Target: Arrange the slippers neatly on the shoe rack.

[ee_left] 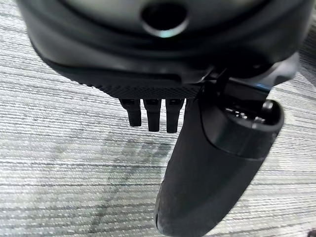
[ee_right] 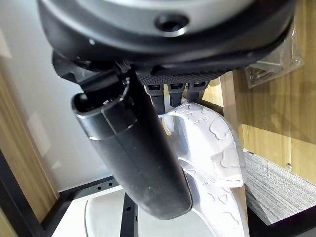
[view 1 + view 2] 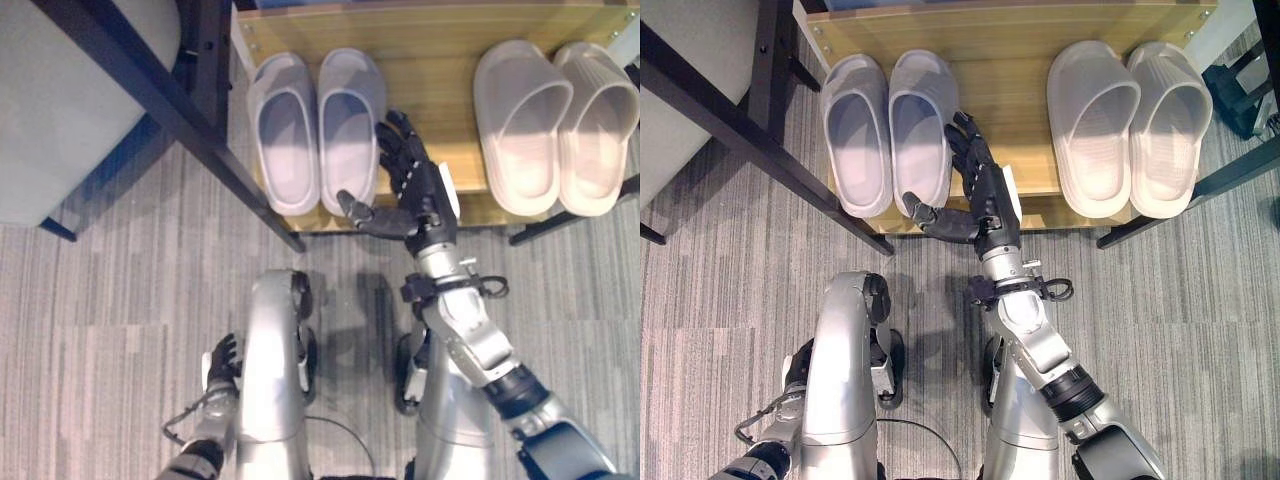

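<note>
Lavender foam slippers [image 3: 315,130] sit paired on the wooden shoe rack [image 3: 430,45], my right hand [image 3: 410,185] spread flat against the inner one's side; left hand [image 3: 222,357] hangs relaxed. I'd nudge gently, keeping heels level with the pale pink slippers [image 3: 555,125].

the left hand [image 1: 163,59] hangs above the grey striped carpet floor [image 1: 59,163], its dark bulk along one edge, short straight fingers [image 1: 152,116] in a row pointing toward the floor and the thick dark thumb [image 1: 212,173] jutting out beside them, holding nothing.
</note>
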